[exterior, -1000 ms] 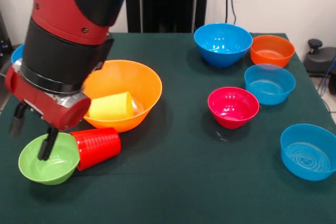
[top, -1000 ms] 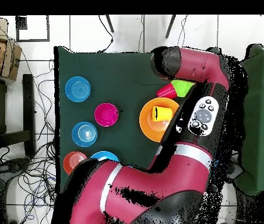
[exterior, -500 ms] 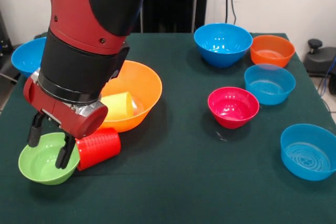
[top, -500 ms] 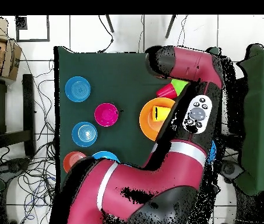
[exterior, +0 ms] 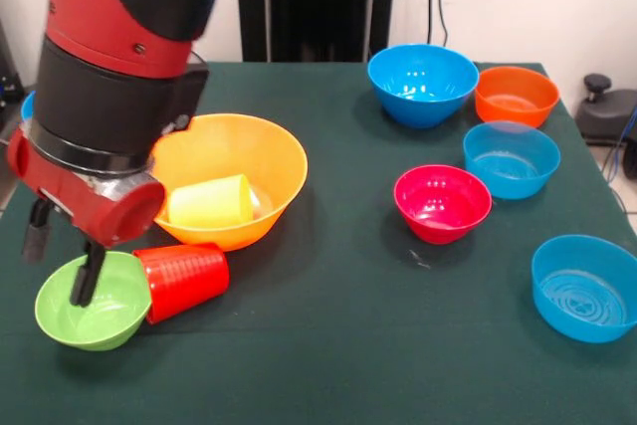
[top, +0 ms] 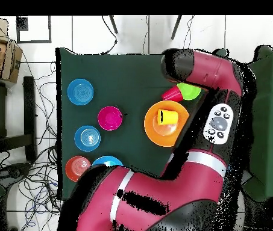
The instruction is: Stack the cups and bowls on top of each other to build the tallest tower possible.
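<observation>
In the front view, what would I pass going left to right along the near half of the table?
Light green bowl → red cup lying on its side → pink-red bowl → pale blue bowl by the right edge.

Glossy plastic bowls (exterior: 442, 203) on a matt cloth-covered table (exterior: 328, 345)
</observation>
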`<control>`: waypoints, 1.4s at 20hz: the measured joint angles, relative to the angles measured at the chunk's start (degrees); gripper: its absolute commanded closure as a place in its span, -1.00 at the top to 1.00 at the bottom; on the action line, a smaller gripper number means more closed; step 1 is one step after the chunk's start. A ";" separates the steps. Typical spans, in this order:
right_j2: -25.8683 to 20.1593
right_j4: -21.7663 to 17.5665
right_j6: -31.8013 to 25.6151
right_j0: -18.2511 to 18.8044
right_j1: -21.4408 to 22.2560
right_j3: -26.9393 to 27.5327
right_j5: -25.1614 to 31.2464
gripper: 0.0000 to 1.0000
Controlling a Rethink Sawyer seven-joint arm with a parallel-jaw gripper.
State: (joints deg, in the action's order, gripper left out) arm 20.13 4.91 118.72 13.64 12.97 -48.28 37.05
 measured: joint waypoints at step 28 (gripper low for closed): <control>-0.34 3.86 0.00 0.31 -2.41 -0.97 1.42 1.00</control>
State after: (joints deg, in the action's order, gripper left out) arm 19.79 8.77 118.72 13.95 10.56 -49.25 38.46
